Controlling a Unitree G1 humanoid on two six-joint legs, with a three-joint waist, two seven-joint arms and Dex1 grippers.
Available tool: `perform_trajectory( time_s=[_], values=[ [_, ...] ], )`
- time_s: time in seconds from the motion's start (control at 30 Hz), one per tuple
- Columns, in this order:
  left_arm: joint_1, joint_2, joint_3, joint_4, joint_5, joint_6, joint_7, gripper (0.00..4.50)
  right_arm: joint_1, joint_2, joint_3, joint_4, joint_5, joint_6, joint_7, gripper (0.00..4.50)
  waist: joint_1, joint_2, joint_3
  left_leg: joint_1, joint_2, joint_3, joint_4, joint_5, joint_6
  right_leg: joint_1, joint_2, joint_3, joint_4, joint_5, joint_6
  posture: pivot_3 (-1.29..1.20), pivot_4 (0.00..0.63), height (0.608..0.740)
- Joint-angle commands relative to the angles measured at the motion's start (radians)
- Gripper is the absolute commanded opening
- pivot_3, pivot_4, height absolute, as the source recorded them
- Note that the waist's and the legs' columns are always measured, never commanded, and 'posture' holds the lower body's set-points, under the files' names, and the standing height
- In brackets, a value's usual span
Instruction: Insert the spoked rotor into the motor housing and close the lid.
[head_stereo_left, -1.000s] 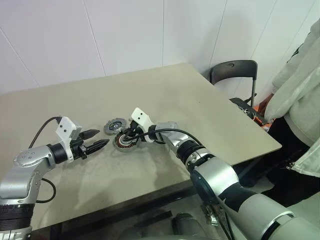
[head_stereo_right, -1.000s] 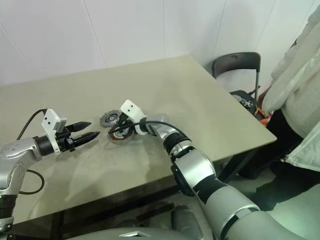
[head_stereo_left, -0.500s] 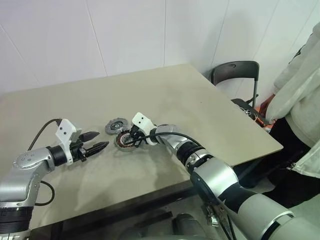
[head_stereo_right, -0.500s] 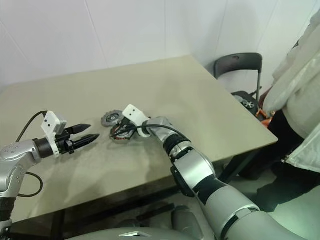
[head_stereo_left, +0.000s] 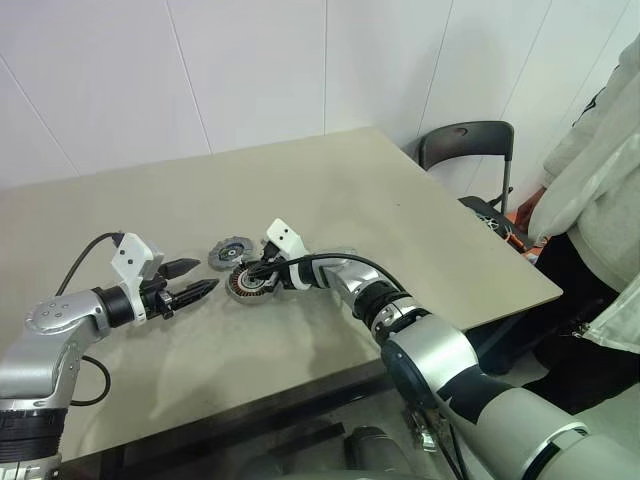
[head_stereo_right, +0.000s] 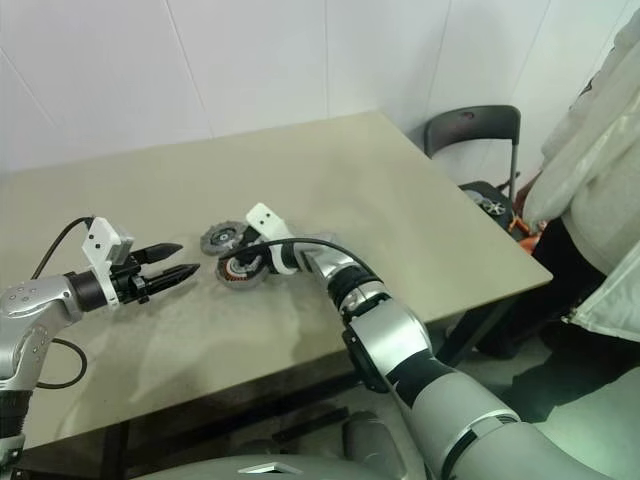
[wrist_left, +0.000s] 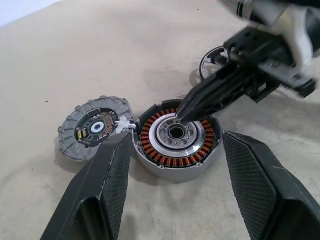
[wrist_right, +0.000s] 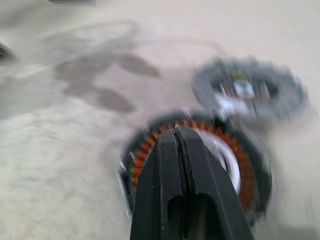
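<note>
The motor housing (wrist_left: 175, 137), a silver disc ringed with copper windings, lies on the beige table (head_stereo_left: 330, 190). Touching its far-left side lies the lid (wrist_left: 92, 129), a flat grey disc. My right gripper (head_stereo_left: 250, 275) is shut, and its joined fingertips (wrist_left: 184, 111) rest on the silver inner ring of the housing. My left gripper (head_stereo_left: 207, 275) hovers open just left of the housing, and from its wrist view its two fingers (wrist_left: 112, 170) stand either side of the housing without touching it. The spoked rotor is partly hidden behind my right gripper.
A person in a light jacket (head_stereo_left: 600, 190) stands by the table's right edge. A black chair (head_stereo_left: 468, 150) sits behind the far right corner. A black cable (head_stereo_left: 330, 262) loops along my right forearm.
The head view swayed and came back. My right gripper's tips stay on the housing's centre with only a slight shift. The left gripper has not moved.
</note>
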Motion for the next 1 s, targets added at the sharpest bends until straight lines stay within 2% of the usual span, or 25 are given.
perform_trajectory(
  time_s=[0.03, 0.1, 0.2, 0.33, 0.43, 0.53, 0.63, 0.77, 0.87, 1.0],
  values=[
    [-0.026, 0.020, 0.004, 0.008, 0.012, -0.048, -0.023, 3.04, 0.076, 0.178, 0.014, -0.095, 0.003, -0.093, -0.011, 0.02, 0.001, 0.000, 0.000, 0.000, 0.000, 0.000, 0.000, 0.000, 0.000, 0.000, 0.000, 0.000, 0.000, 0.000, 0.000, 0.00, 0.000, 0.740],
    [-0.031, 0.034, 0.002, 0.037, 0.039, -0.087, -0.035, 3.04, 0.093, 0.118, 0.021, -0.136, -0.001, -0.124, -0.025, 0.02, 0.003, 0.000, 0.000, -0.001, 0.000, 0.000, 0.000, 0.000, 0.000, 0.000, 0.000, 0.000, 0.000, 0.000, 0.000, 0.00, 0.000, 0.740],
    [-0.043, 0.098, -0.029, 0.172, 0.164, -0.266, -0.062, 3.04, 0.149, 0.001, 0.017, -0.300, 0.025, -0.087, 0.020, 0.02, 0.008, 0.000, 0.000, -0.001, 0.000, -0.001, 0.000, 0.000, 0.000, -0.001, 0.000, 0.000, 0.000, 0.000, 0.000, 0.00, 0.000, 0.740],
    [-0.112, 0.122, -0.004, 0.259, 0.133, -0.302, -0.110, 3.04, 0.277, -0.224, -0.036, -0.687, 0.099, 0.134, 0.139, 0.02, 0.033, -0.001, 0.001, -0.004, -0.001, 0.000, 0.002, 0.000, 0.000, -0.003, -0.001, -0.001, -0.001, 0.000, 0.000, 0.00, 0.000, 0.740],
    [-0.133, 0.124, -0.020, 0.252, 0.123, -0.298, -0.150, 3.04, 0.359, -0.373, -0.117, -0.927, 0.158, 0.281, 0.127, 0.02, 0.063, 0.000, 0.001, -0.007, -0.003, 0.000, 0.004, 0.000, 0.000, -0.004, -0.004, -0.001, -0.002, 0.000, 0.001, 0.00, 0.000, 0.740],
    [-0.164, 0.084, -0.043, 0.249, 0.115, -0.278, -0.148, 3.04, 0.460, -0.520, -0.214, -1.156, 0.230, 0.443, 0.107, 0.02, 0.083, 0.000, 0.001, -0.007, -0.002, 0.000, 0.001, -0.001, 0.001, -0.004, -0.003, -0.001, -0.004, 0.000, 0.001, 0.00, 0.000, 0.740],
    [-0.184, 0.044, -0.073, 0.260, 0.123, -0.277, -0.149, 3.04, 0.536, -0.605, -0.290, -1.303, 0.289, 0.578, 0.066, 0.58, 0.085, -0.001, 0.001, -0.007, 0.000, 0.000, 0.001, -0.001, 0.001, -0.004, -0.002, -0.002, -0.004, -0.001, 0.001, 0.00, 0.000, 0.740],
    [-0.204, 0.005, -0.110, 0.256, 0.126, -0.271, -0.157, 3.04, 0.637, -0.694, -0.366, -1.381, 0.334, 0.677, 0.032, 1.92, 0.084, -0.001, 0.001, -0.005, 0.000, 0.003, 0.003, -0.001, 0.002, -0.001, -0.001, 0.000, -0.004, -0.002, 0.003, 0.00, 0.000, 0.740],
    [-0.241, -0.018, -0.136, 0.276, 0.128, -0.267, -0.166, 3.04, 0.724, -0.714, -0.461, -1.403, 0.454, 0.862, 0.009, 2.92, 0.087, -0.003, 0.001, -0.004, 0.000, 0.005, 0.004, -0.001, 0.002, 0.001, -0.001, 0.000, -0.005, -0.003, 0.005, 0.00, 0.000, 0.740],
    [-0.280, -0.028, -0.159, 0.315, 0.138, -0.275, -0.181, 3.04, 0.744, -0.644, -0.595, -1.375, 0.638, 1.100, -0.078, 2.92, 0.087, -0.003, 0.002, -0.003, 0.001, 0.005, 0.004, -0.001, 0.002, 0.003, 0.000, 0.000, -0.005, -0.004, 0.006, 0.00, 0.000, 0.740]
  ],
)
